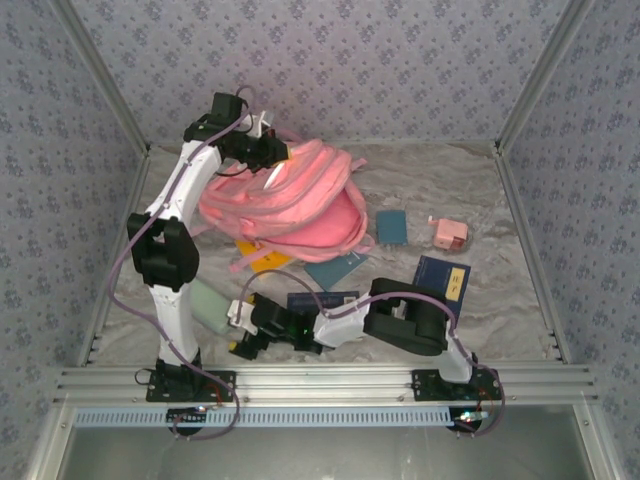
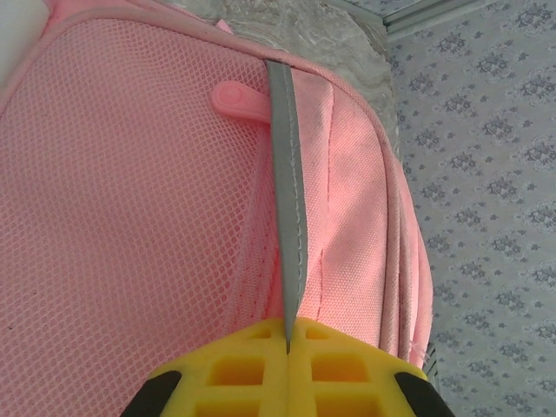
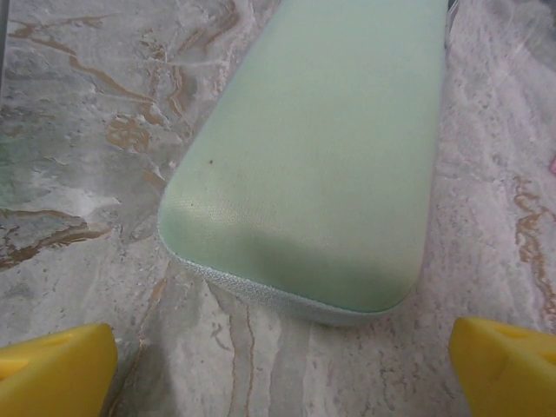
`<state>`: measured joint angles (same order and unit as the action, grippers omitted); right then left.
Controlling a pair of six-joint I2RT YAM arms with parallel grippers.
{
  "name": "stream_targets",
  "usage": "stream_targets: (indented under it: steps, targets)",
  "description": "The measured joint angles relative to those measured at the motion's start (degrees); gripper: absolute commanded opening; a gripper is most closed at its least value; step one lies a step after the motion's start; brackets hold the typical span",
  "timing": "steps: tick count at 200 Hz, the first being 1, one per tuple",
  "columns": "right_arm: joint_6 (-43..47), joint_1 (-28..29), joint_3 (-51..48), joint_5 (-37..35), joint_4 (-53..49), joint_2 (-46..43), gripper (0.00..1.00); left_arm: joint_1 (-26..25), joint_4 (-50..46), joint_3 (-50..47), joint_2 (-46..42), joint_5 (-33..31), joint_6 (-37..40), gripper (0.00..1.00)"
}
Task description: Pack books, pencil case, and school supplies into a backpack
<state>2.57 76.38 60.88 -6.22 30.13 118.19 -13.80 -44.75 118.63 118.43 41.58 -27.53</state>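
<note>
Left gripper (image 2: 288, 346) pinches the backpack (image 2: 130, 191) by its grey strip (image 2: 285, 174) — right gripper (image 3: 282, 369) gapes wide at frame bottom, case (image 3: 321, 156) just above.

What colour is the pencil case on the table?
The pencil case is plain pale mint green, best seen in the right wrist view.

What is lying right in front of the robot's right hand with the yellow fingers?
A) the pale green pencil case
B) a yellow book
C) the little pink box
A: in the right wrist view the pencil case lies on the table just ahead of the right gripper, whose yellow fingers stand wide apart.
</note>
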Motion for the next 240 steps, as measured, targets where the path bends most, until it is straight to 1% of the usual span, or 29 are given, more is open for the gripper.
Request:
stream_targets:
  steps: [77,142,210,222,240]
  targets:
    - [-3.06,-0.24,8.2,0.0,-3.5,4.42,1.0,0.81,1.6,-1.07,0.0,1.99,-1.29,0.0]
    - [-5.38,-1.29,10.58,0.24,-5.11,6.67,1.0,1.14,2.73,-1.86,-0.02,2.6,-2.16,0.0]
    - [-5.62,-1.36,13.14,0.17,-5.29,7.8,1.0,1.44,3.56,-3.26,-0.04,3.3,-2.54,0.0]
    - [-5.6,-1.4,13.81,0.11,-5.33,8.31,0.98,1.49,3.8,-3.41,-0.04,3.43,-2.56,0.0]
    - [-5.7,-1.64,15.08,-0.02,-5.35,9.22,0.91,1.62,4.0,-3.69,-0.15,3.48,-2.56,0.0]
